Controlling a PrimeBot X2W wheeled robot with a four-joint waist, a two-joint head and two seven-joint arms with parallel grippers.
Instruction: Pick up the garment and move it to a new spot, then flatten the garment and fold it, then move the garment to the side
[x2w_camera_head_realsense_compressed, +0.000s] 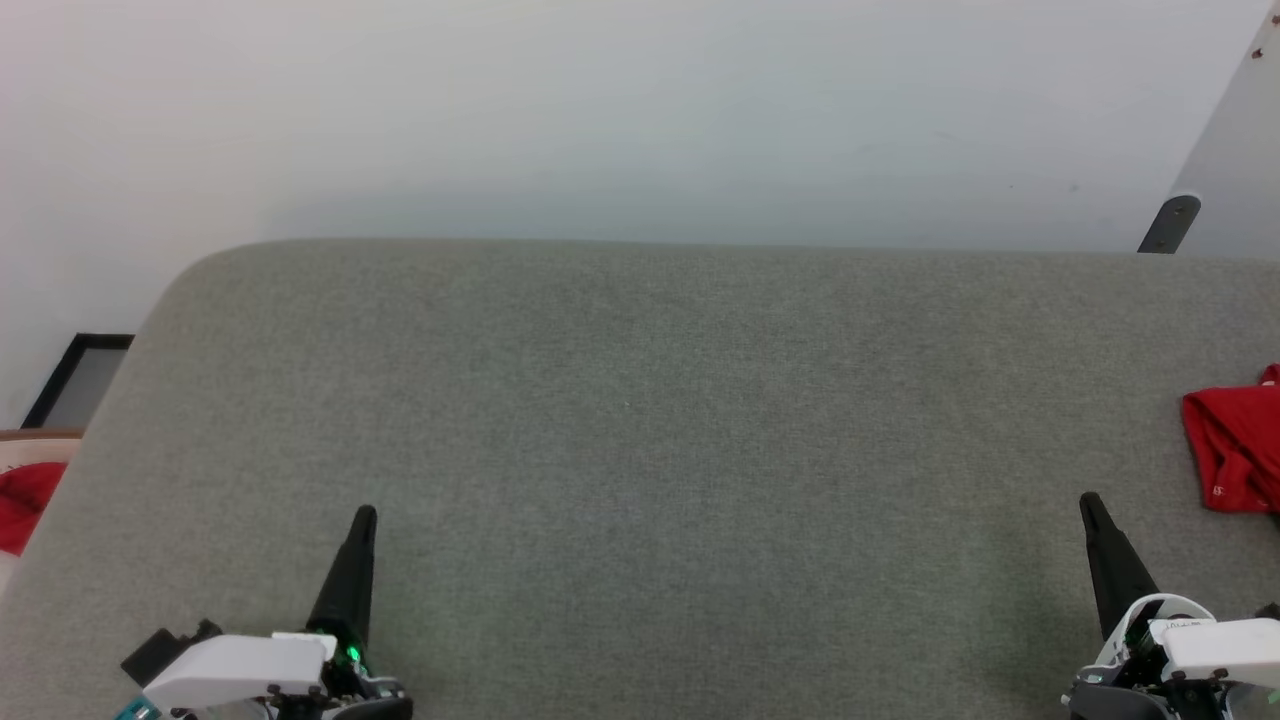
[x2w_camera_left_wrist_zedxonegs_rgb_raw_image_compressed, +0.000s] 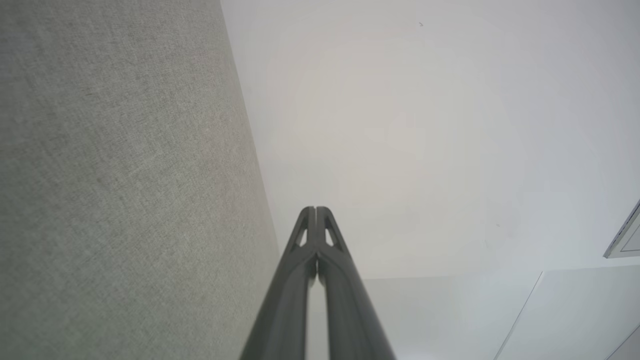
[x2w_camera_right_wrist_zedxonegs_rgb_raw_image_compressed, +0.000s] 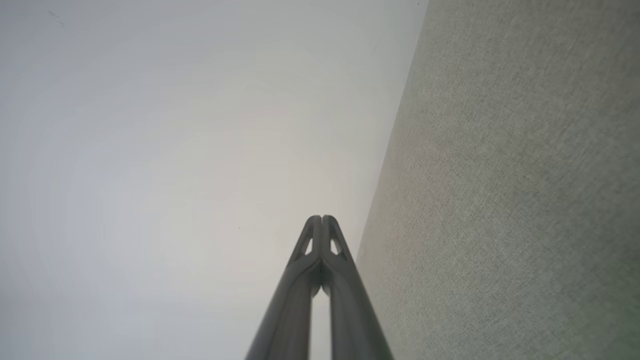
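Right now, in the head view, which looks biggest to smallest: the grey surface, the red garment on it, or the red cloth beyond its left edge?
1. grey surface, by far.
2. garment, cut off by the picture's edge.
3. red cloth, also cut off, so the full sizes of these two stay unsure.

Left gripper (x2w_camera_head_realsense_compressed: 366, 513): white casing (x2w_camera_head_realsense_compressed: 235, 670), tapered black fingers (x2w_camera_head_realsense_compressed: 350, 580)

Plain red garment (x2w_camera_head_realsense_compressed: 1235, 450), folded into compact bundle, soft creases, small white mark near lower left corner. Lying on grey fabric desk (x2w_camera_head_realsense_compressed: 640, 450), partly cut off by right edge of head view. Ahead and to right of right tool (x2w_camera_head_realsense_compressed: 1092, 503), near its tip but apart. Well apart from left tool (x2w_camera_head_realsense_compressed: 365, 515), across desk.
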